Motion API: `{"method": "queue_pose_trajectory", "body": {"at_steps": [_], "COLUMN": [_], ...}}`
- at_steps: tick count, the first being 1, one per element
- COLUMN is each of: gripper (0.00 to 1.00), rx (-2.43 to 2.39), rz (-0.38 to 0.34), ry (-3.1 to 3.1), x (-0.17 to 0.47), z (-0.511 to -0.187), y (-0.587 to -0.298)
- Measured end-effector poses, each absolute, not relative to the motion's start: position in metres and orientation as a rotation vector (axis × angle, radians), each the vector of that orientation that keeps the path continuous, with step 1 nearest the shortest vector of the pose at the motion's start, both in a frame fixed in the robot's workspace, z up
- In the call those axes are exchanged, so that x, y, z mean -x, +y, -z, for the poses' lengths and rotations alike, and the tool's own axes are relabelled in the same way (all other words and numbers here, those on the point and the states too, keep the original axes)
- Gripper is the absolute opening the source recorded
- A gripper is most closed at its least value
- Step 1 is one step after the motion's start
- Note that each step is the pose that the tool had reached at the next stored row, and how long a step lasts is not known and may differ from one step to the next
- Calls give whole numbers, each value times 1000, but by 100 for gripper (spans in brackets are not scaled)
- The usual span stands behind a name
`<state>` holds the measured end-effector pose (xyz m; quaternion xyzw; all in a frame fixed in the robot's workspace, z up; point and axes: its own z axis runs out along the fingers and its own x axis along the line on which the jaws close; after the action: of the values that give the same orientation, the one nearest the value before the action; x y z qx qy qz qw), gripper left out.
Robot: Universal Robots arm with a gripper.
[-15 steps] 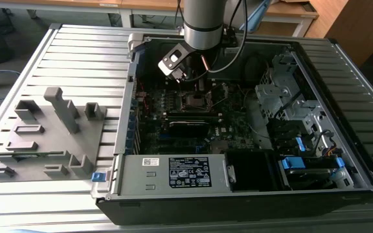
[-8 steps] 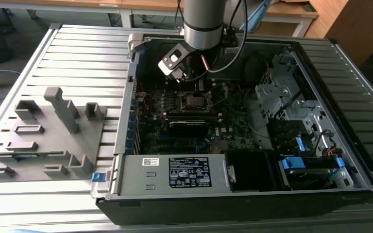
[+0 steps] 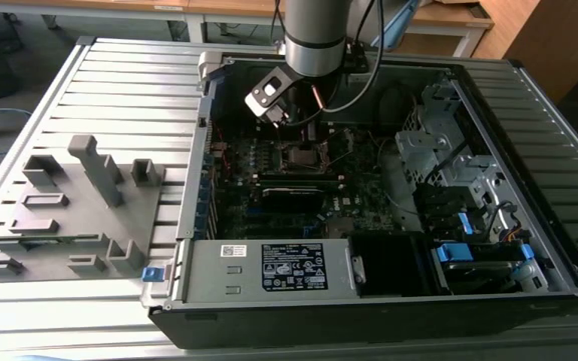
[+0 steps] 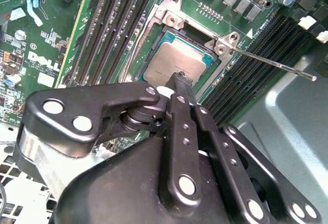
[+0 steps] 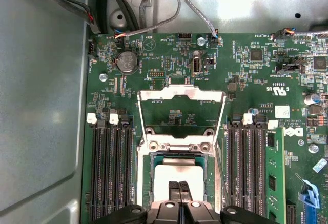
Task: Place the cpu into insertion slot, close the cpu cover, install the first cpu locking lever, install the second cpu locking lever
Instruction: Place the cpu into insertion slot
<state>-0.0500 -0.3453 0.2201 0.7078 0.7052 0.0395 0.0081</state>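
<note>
Notes, at the exterior view's left, a grey parts fixture (image 3: 68, 218) on the slatted table (image 3: 129, 83). Notes, from centre to right of that frame, an open computer case (image 3: 369, 323), with the arm reaching down from the upper centre toward the insertion slot (image 3: 302, 156) on the board.

Step one: judges it done or all but done. Finds the cpu (image 5: 177, 172) (image 4: 174, 62), in both wrist views, lying flat and square inside the slot, grey top upward. Finds the pincer (image 5: 179, 185) closed, fingers side against side with nothing between them, tips on or just above the chip's top. Cannot tell for certain whether they touch. Reads this as a press or a check, not a grasp.

Step two: judges it not done. Finds the cpu cover (image 5: 182, 95) swung back on its hinge and lying open beyond the slot, with bare board visible through its window.

Steps three and four: judges both not done. Finds, in the second wrist view, one thin locking lever (image 4: 271, 62) standing free of the slot's corner, unlatched. Cannot tell the position of the other lever.
</note>
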Motion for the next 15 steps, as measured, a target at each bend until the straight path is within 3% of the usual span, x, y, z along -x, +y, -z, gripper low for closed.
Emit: {"method": "queue_pose_trajectory", "body": {"at_steps": [15], "gripper": [11], "rx": [-2214], "rz": [-120], "ry": [2206], "x": [50], "z": [-213], "y": [-345]}}
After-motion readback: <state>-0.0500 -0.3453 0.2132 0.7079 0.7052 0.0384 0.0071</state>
